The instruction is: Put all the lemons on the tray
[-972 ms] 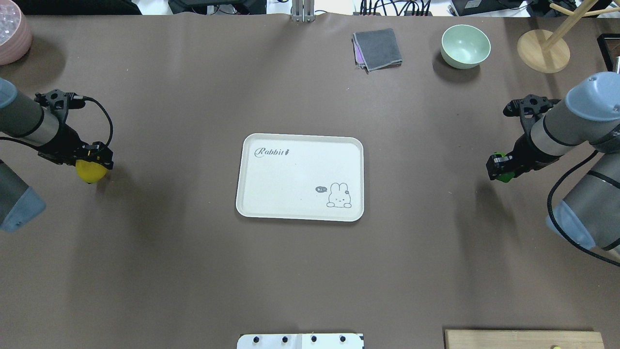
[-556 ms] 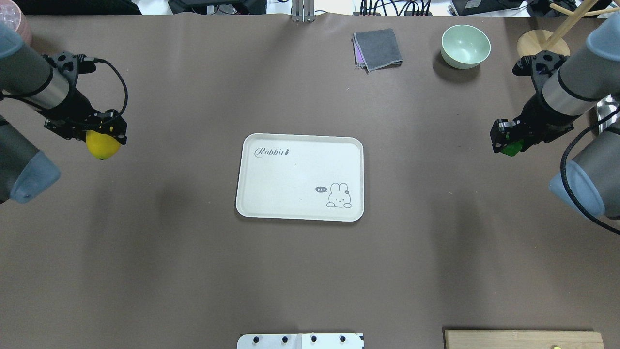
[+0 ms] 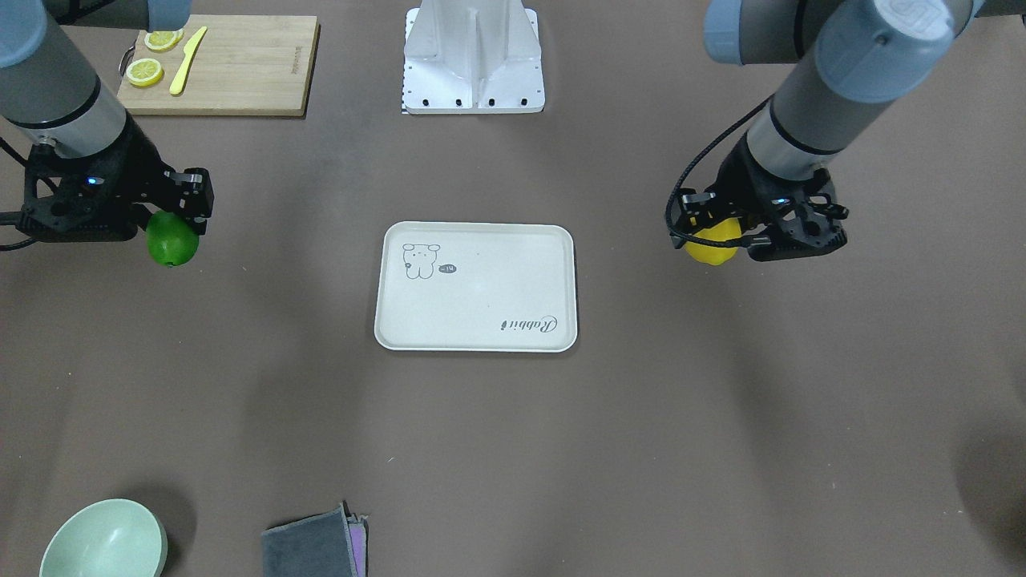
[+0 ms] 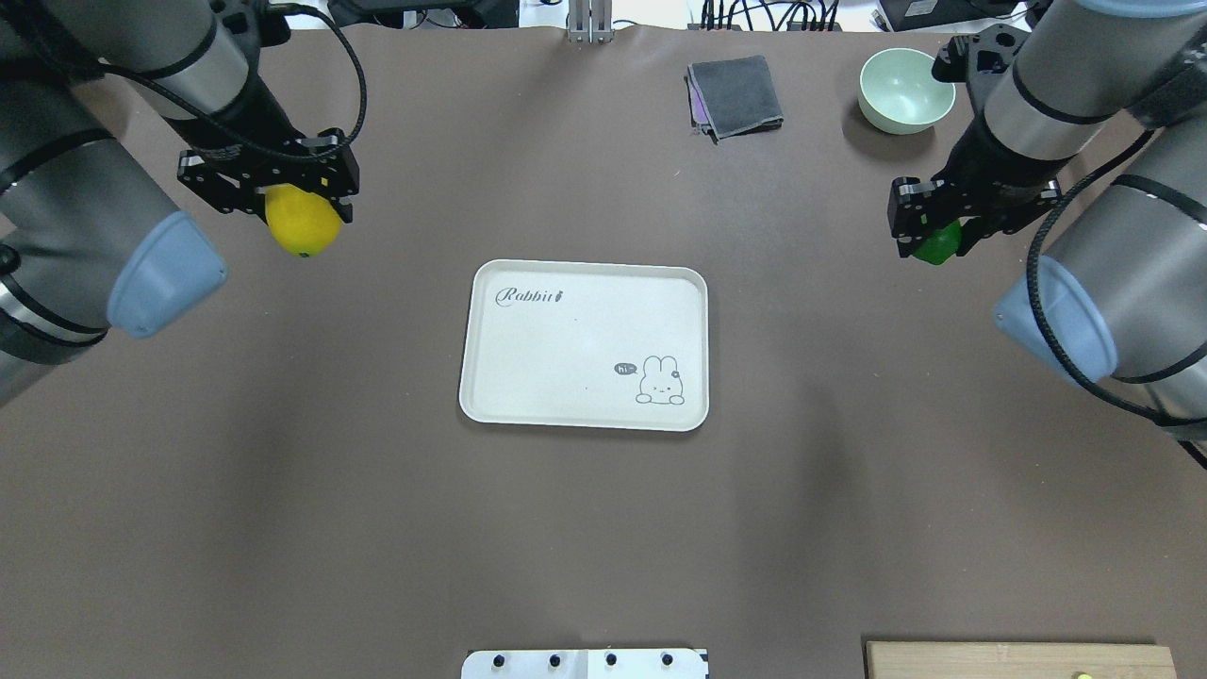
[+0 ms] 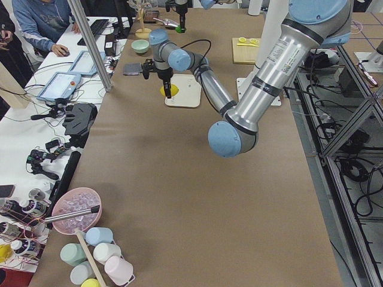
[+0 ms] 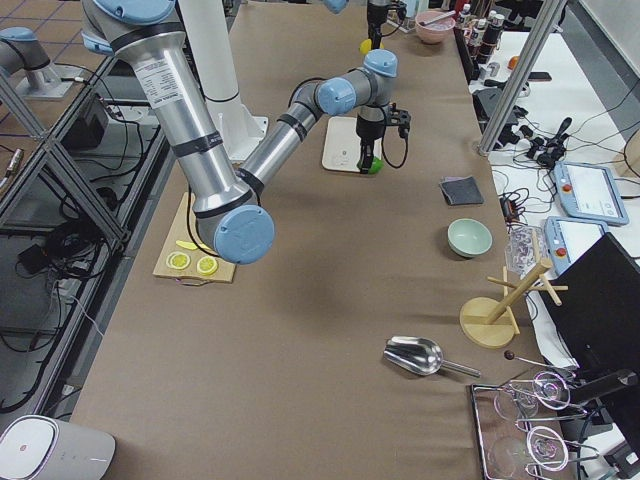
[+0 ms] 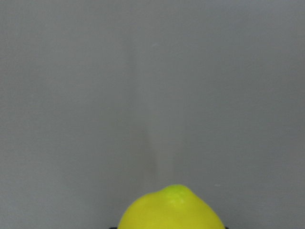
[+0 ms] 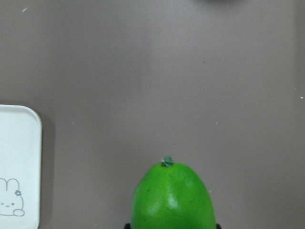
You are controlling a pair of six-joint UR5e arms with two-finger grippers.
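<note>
Yellow lemon (image 7: 170,210) tip at btm edge, plain grey-brown table (image 7: 152,86) beyond.

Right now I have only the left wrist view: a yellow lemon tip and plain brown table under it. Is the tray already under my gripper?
Observer: No. The left gripper holds the yellow lemon over the table, to the robot's left of the tray.
Operator: And on the other side?
Observer: The right gripper is shut on the green lemon, on the tray's opposite side and also not over it.
Operator: Are there other whole lemons?
Observer: None that I can see. There are only lemon slices on the cutting board, near the robot's base.
</note>
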